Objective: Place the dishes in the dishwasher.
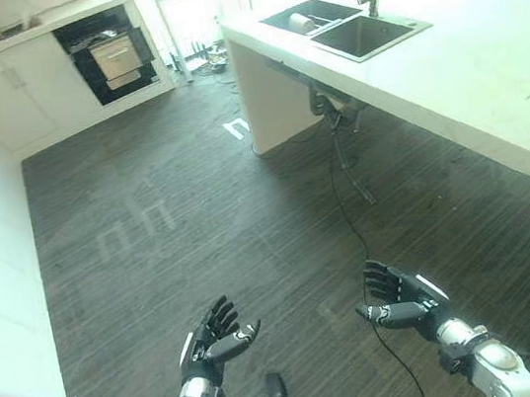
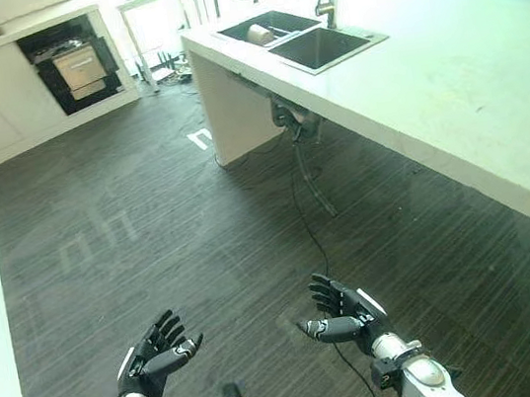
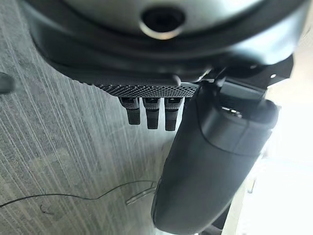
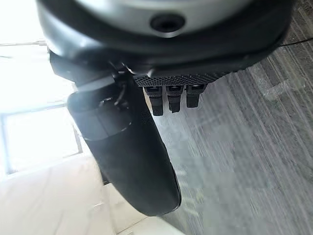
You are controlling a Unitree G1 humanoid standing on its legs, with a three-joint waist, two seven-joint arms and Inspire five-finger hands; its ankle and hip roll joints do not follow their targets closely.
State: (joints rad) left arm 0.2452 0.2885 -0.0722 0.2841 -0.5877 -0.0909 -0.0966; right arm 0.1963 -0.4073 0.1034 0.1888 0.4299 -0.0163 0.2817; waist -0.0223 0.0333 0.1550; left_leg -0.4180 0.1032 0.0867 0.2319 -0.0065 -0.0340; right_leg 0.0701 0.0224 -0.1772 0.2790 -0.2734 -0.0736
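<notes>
A white counter (image 1: 486, 75) carries a double sink (image 1: 347, 24) holding a pale dish (image 2: 260, 33), above a dark wood-plank floor (image 1: 200, 228).

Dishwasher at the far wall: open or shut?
Open. The dishwasher shows a dark cavity with a rack pulled out. Both hands are open, holding nothing.

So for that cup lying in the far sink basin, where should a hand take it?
Probably round its side, coming down from above: the cup lies tipped over inside the sink, whose walls block a sideways approach. Both the left hand and right hand are open and empty, far away.
</notes>
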